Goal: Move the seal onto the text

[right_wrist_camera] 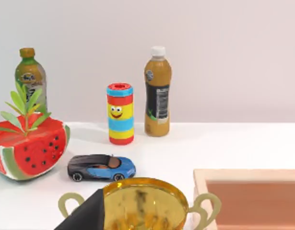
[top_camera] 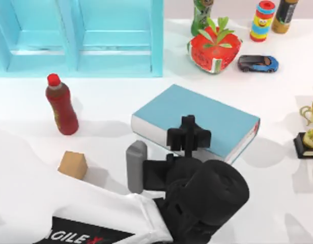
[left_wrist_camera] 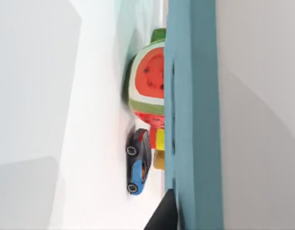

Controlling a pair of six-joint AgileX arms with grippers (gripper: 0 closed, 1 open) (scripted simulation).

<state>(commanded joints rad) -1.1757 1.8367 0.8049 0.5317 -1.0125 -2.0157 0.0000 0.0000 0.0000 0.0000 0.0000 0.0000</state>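
The left gripper [top_camera: 189, 133] is hanging over the near part of the teal-blue book [top_camera: 207, 114], and its black fingers are pointing away from the arm; I cannot tell if they are spread or pressed together. The left arm is reaching in from the lower left side of the table [top_camera: 278, 173], its white sleeve crossing low and its black wrist lying just before the book. The seal [top_camera: 73, 164] is standing on the table well apart from the book, to its left, near the white sleeve. A red bottle [top_camera: 61, 105] is standing behind the seal. In the left wrist view the book's teal cover [left_wrist_camera: 193, 115] is lying close before the camera.
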